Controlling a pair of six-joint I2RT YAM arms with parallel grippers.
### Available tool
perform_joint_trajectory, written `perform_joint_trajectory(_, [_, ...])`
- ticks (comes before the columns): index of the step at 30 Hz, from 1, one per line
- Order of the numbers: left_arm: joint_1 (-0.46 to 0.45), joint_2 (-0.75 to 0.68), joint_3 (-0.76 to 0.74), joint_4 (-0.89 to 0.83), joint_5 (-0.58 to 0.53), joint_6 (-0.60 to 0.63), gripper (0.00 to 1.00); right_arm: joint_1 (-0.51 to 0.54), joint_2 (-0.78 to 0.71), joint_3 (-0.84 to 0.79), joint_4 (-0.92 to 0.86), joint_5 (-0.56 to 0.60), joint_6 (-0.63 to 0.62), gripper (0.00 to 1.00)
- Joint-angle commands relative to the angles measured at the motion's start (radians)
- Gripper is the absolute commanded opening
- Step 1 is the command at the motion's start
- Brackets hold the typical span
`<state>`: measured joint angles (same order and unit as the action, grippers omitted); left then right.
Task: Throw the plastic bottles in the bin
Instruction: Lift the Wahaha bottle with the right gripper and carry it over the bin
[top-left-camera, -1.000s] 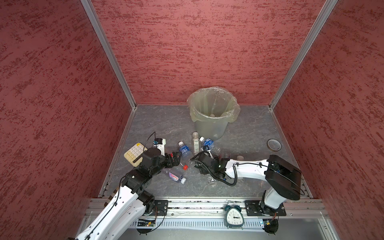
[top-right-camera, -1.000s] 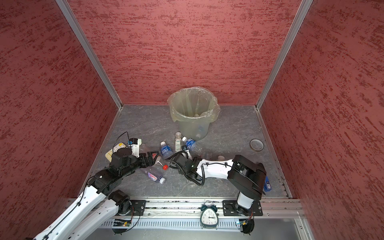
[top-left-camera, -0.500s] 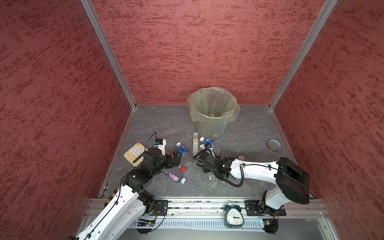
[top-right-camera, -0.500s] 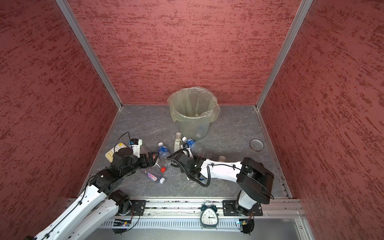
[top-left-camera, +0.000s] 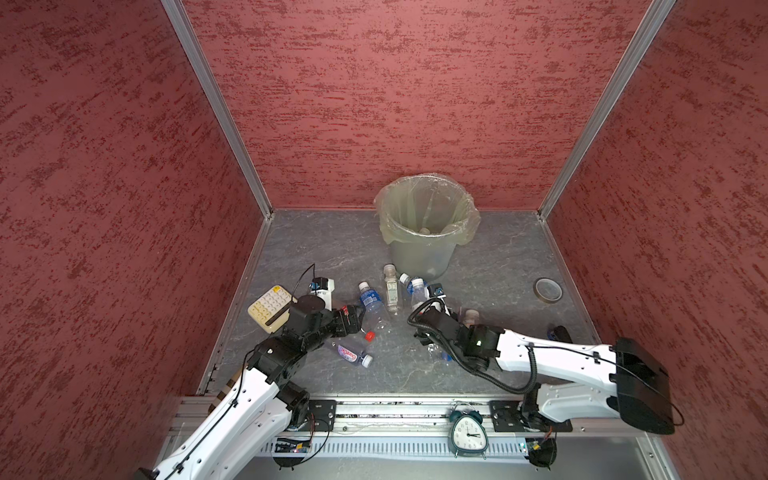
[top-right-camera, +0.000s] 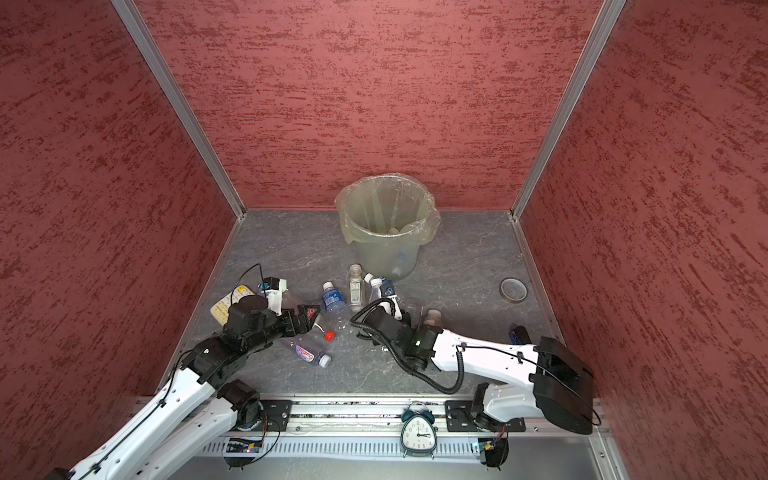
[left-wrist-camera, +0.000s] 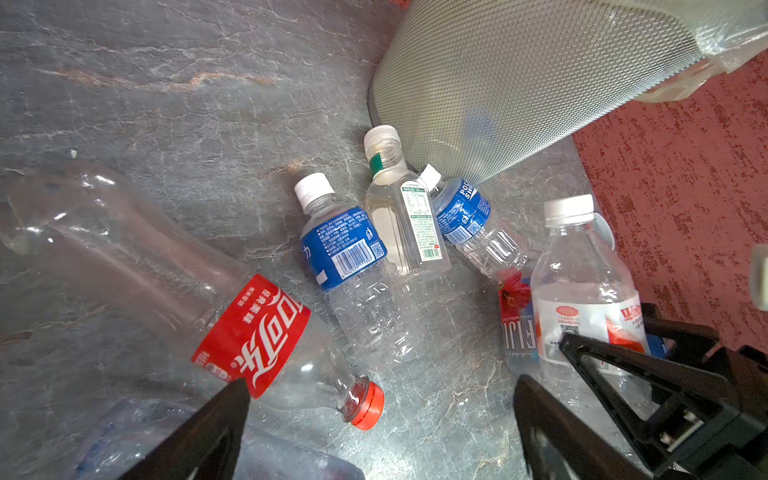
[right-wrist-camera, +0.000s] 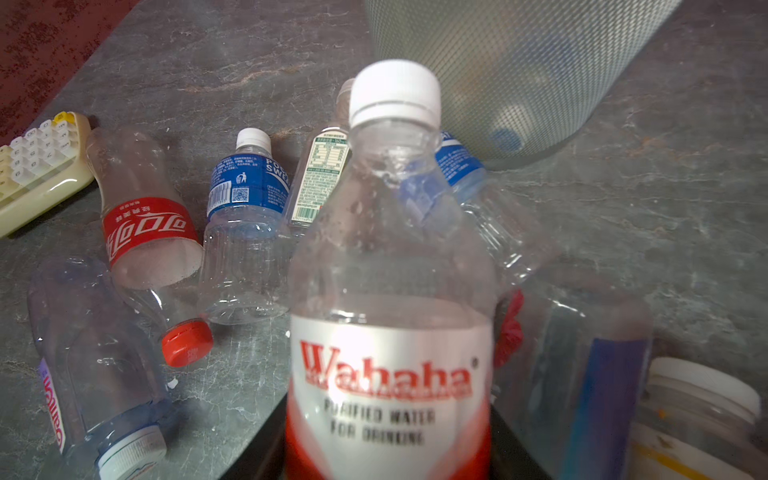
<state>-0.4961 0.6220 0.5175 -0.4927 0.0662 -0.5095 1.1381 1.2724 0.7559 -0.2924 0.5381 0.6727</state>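
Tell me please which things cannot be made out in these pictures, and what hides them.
Contents of the bin: both top views, too small, dimmed by its liner.
Base of the Wahaha bottle: right wrist view, cut off by the lower edge.
Right gripper: same view, shut on that bottle, which covers its fingers.
White-lidded jar: same view, blurred, cut by the edge.

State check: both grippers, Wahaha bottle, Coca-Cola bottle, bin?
left gripper: open, holding nothing.
right gripper: shut on the Wahaha bottle.
Wahaha bottle: upright, white cap on, gripped.
Coca-Cola bottle: lying on its side, red cap on.
bin: upright, bag-lined, a few items inside.
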Motion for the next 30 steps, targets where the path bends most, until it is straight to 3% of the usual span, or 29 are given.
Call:
perform_joint_trajectory(1, [-0.027,0.002,-0.003,0.033,-0.006,-0.002,0.99,0.034,-0.074,-0.039,0.052,0.124,-0.003,0.53])
perform_joint_trajectory(10, [-0.174,0.024,0.018,0.07,-0.05,0.025,0.99,0.126,-0.265,-0.14,0.159,0.305,-0.096,0.53])
perform_joint_trajectory(16, [-0.274,0.046,0.017,0.088,-0.124,0.067,0.99,0.155,-0.375,-0.197,0.247,0.363,-0.196,0.53])
perform_joint_trajectory(30, [-0.305,0.057,0.023,0.1,-0.137,0.092,0.99,0.173,-0.547,-0.183,0.41,0.471,-0.509,0.53])
